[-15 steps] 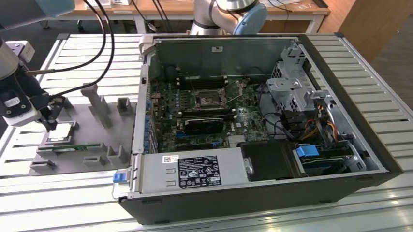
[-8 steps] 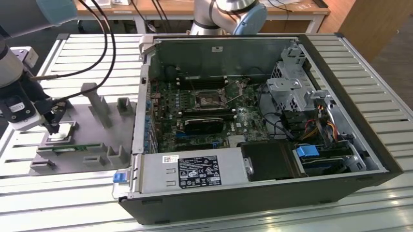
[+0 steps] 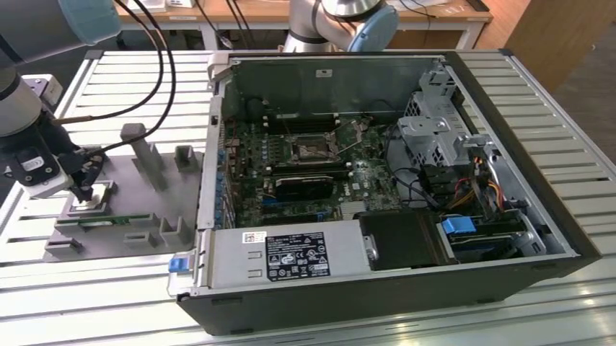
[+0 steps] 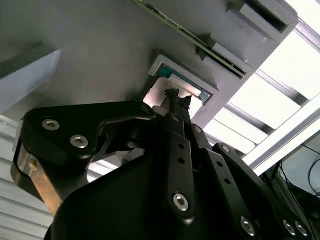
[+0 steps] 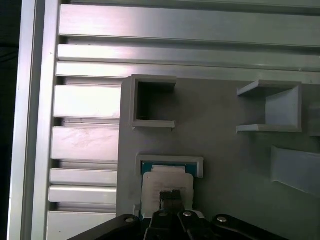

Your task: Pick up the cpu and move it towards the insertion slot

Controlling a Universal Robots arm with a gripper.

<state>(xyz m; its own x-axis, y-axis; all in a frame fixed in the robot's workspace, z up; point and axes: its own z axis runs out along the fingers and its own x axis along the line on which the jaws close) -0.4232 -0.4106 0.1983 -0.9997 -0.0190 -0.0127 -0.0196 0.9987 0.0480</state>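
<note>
Silver cpu (image 5: 155, 182) sits in its grey holder (image 5: 170, 161), claw (image 5: 171, 194) pinched shut right on top of it, insertion slot (image 3: 310, 148) well apart.

CPU (image 5: 167, 180) in fixture pocket (image 3: 144, 189), beside PC case (image 3: 405, 306).

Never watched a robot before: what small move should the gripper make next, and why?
Probably opening its fingers, to get them around the cpu: the gripper rests shut on the cpu, which lies pocketed in the grey holder, while the insertion slot sits apart in the computer case.
</note>
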